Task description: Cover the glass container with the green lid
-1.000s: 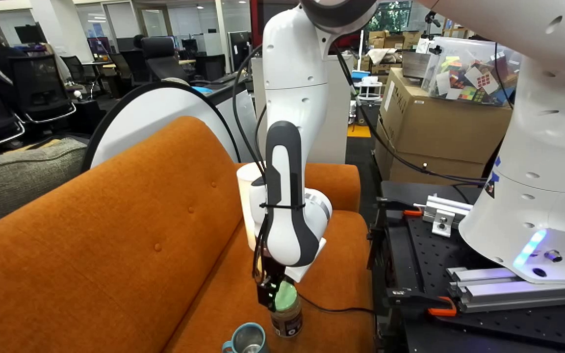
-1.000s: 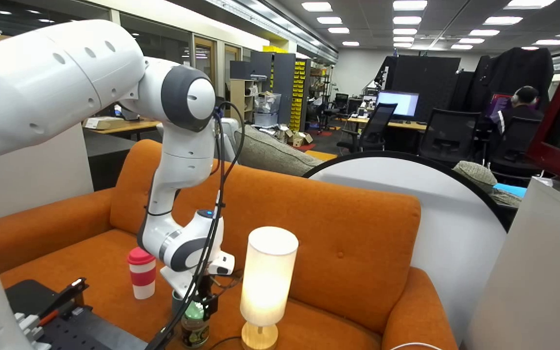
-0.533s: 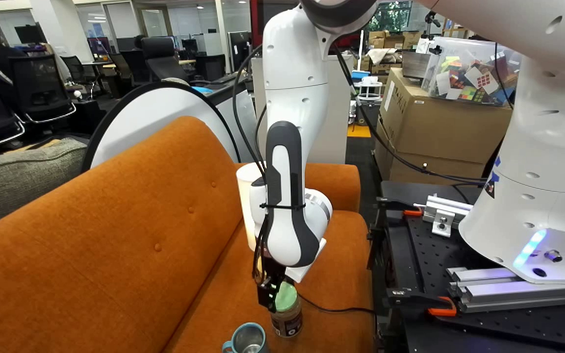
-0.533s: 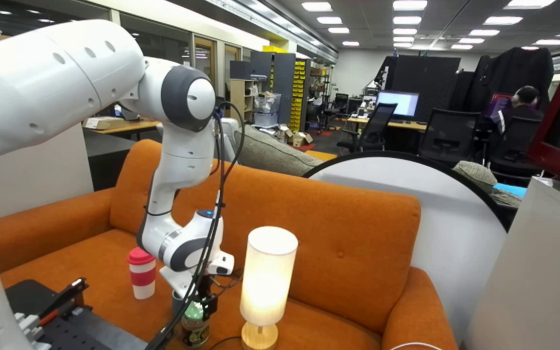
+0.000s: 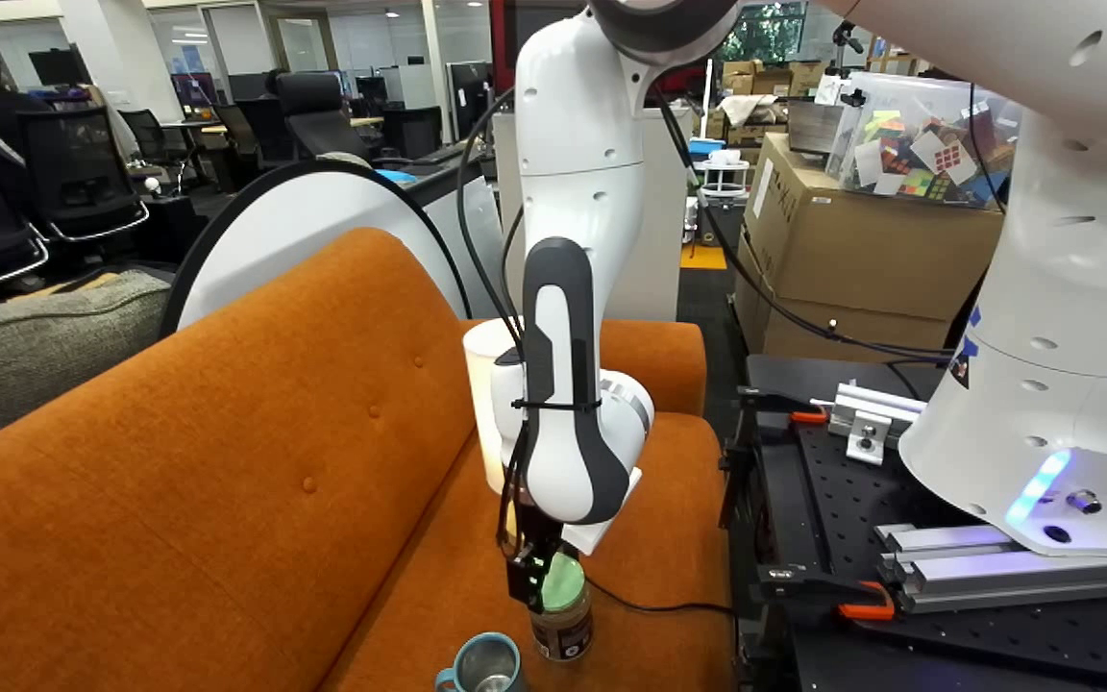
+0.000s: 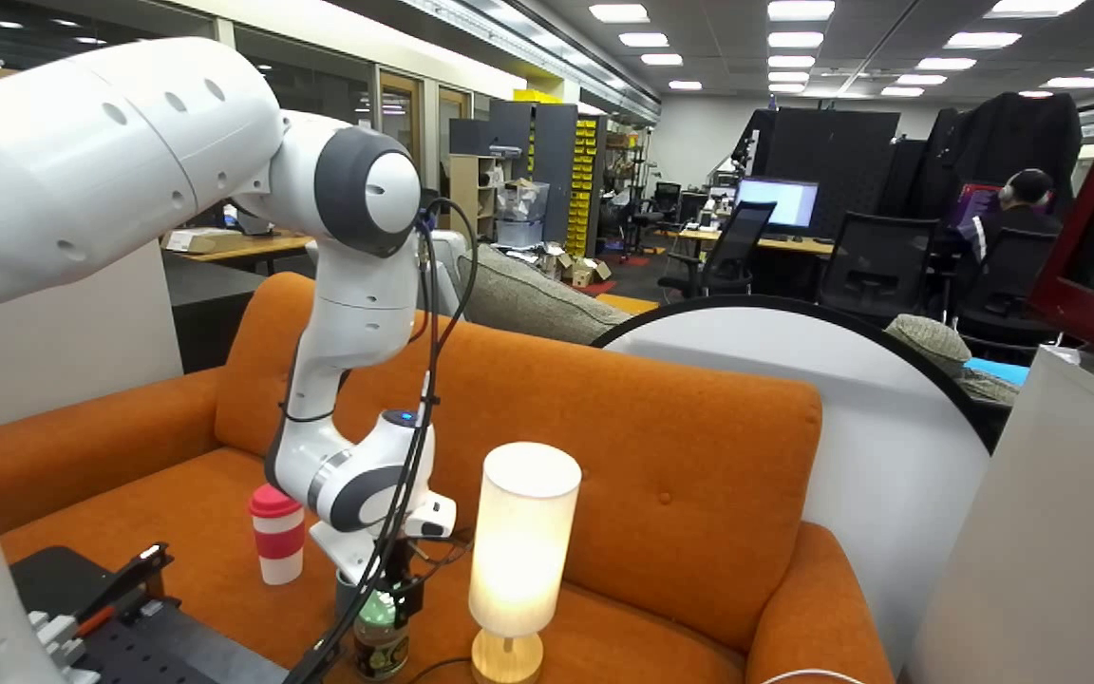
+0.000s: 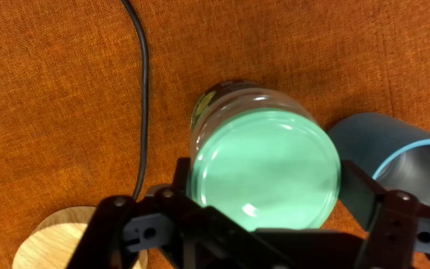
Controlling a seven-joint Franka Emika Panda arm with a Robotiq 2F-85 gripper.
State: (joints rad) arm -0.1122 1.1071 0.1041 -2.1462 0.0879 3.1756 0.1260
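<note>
The green lid (image 7: 267,164) sits at the mouth of the glass container (image 7: 233,99), a clear jar with a dark label that stands upright on the orange sofa. The container shows in both exterior views (image 5: 561,632) (image 6: 381,654), with the lid (image 5: 565,582) (image 6: 378,608) on top of it. My gripper (image 7: 266,177) straddles the lid from above. One finger (image 7: 357,190) presses its right edge and the opposite one its left edge, so it is shut on the lid. Whether the lid sits fully down on the rim I cannot tell.
A blue mug (image 7: 364,138) stands close beside the jar, near the right finger. The lit white lamp (image 6: 525,541) with a wooden base (image 7: 56,243) stands on the opposite side. Its black cable (image 7: 144,93) runs past the jar. A red and white cup (image 6: 278,541) stands farther along the seat.
My gripper and the lid have shifted very slightly together, to the right in an exterior view, while the jar's base stays in place.
</note>
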